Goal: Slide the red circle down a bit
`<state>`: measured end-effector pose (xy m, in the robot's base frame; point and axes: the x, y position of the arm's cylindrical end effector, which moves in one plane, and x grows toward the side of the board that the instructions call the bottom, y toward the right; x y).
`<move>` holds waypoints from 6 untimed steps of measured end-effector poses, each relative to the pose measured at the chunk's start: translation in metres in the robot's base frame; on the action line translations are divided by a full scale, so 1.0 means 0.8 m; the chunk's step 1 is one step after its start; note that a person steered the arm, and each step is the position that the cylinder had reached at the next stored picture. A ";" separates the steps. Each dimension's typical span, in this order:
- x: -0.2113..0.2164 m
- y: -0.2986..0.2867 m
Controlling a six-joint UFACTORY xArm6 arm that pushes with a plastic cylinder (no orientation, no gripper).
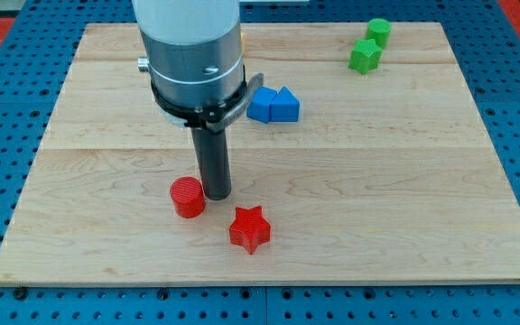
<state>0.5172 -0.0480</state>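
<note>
The red circle lies on the wooden board in the lower left part of the view. My tip stands right beside it, on its right side and slightly above, touching or nearly touching it. A red star lies below and to the right of the tip, apart from both.
Two blue blocks sit together above the tip, right of the arm's body. A green star-like block and a green cylinder sit at the view's top right. A blue pegboard surrounds the board.
</note>
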 end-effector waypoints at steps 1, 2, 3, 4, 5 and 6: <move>0.017 0.035; -0.027 -0.016; -0.018 -0.051; 0.021 -0.065; 0.024 -0.070; 0.010 -0.127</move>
